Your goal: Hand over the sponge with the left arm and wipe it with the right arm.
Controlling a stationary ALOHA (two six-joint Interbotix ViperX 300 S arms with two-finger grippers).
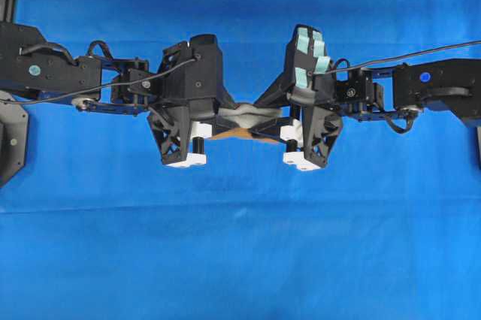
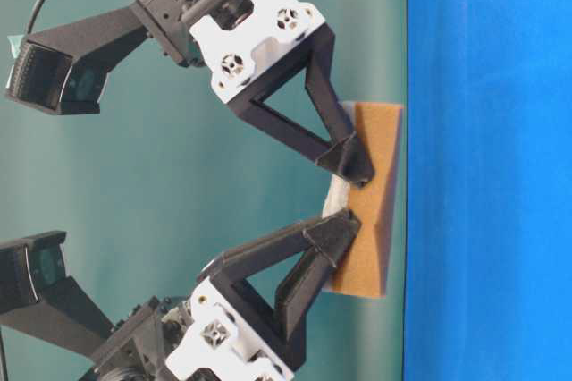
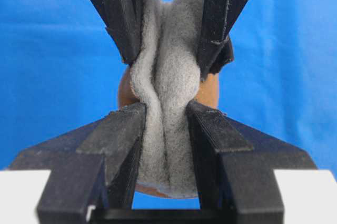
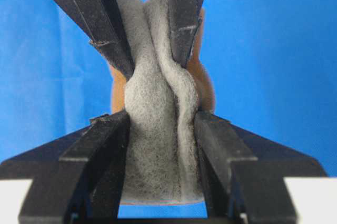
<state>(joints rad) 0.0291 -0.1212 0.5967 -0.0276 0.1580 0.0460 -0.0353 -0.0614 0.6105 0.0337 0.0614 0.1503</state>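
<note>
The sponge (image 1: 249,116) hangs in the air above the blue table, between the two arms. Its grey-white face is pinched into a fold and its brown-orange layer (image 2: 371,202) faces outward. My left gripper (image 1: 225,119), on the plain black wrist, is shut on the sponge's left end. My right gripper (image 1: 275,119), on the wrist with teal patches, is shut on the other end. In the left wrist view the left gripper (image 3: 166,111) squeezes the sponge (image 3: 167,150) while the right gripper (image 3: 168,63) clamps it from the far side. The right wrist view mirrors this: right gripper (image 4: 161,116), sponge (image 4: 158,161), left gripper (image 4: 152,65).
A blue cloth (image 1: 240,252) covers the table under both arms. A black mount (image 1: 11,140) stands at the left edge of the overhead view. In the table-level view a teal wall (image 2: 134,184) lies behind the arms.
</note>
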